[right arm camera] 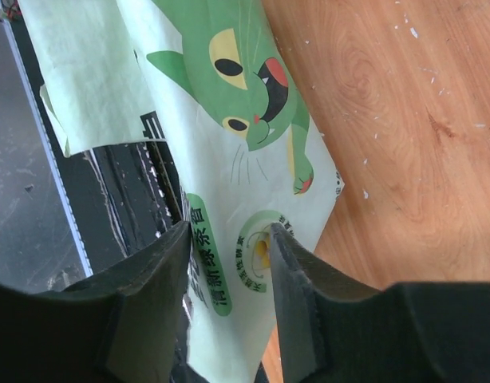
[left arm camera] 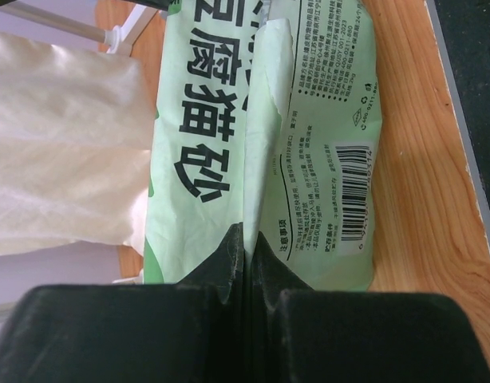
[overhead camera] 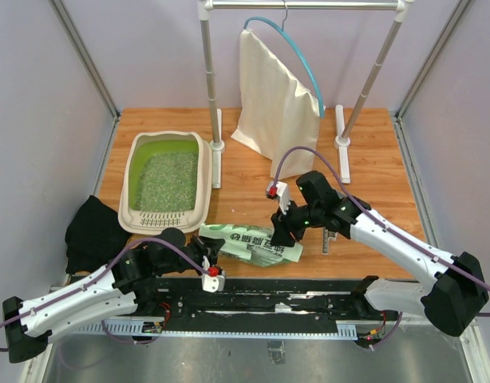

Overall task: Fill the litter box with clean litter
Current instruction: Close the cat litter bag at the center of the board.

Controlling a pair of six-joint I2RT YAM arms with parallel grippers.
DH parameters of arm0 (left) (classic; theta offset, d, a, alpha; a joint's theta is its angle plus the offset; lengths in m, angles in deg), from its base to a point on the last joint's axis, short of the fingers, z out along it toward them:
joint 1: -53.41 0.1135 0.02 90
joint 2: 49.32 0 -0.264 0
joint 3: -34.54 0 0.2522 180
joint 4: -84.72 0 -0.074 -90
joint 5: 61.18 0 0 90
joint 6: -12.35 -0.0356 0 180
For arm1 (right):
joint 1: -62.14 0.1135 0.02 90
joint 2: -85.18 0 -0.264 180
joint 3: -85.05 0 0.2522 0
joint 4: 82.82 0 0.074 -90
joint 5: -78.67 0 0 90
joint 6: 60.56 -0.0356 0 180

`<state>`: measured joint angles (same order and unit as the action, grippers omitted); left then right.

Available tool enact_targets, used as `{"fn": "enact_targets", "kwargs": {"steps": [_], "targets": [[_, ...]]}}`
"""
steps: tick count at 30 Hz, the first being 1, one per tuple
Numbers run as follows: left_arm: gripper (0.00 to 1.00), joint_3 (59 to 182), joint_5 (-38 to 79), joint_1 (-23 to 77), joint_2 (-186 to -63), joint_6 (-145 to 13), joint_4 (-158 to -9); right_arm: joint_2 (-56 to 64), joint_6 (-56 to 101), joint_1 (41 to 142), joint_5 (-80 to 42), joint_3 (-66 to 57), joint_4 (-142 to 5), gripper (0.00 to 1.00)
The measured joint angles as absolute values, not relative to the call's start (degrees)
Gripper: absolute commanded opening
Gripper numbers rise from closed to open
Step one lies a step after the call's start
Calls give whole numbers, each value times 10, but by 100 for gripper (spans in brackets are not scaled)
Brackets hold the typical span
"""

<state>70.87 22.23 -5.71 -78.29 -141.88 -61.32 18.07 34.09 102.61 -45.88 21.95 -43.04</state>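
Green bag [overhead camera: 253,244] above table's [overhead camera: 373,159] near edge, left claw [left arm camera: 246,243] pinching.

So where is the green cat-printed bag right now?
In the top view the green bag is held up above the table's near edge, by the litter box's near right corner, the left fingers pinching one end and the right fingers straddling the other.

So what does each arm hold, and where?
Left fingers pinch the green bag at its back seam; right fingers straddle its other end, not closed.
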Motion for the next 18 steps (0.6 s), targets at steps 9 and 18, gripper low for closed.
{"fn": "enact_targets", "kwargs": {"steps": [9,18], "targets": [[75,708,221,-57,-765,-1379,-597,179,360,1026,-464,221,-430,1],[100,824,88,-57,-747,-1158,-572,188,370,1026,-459,226,-432,1]]}}
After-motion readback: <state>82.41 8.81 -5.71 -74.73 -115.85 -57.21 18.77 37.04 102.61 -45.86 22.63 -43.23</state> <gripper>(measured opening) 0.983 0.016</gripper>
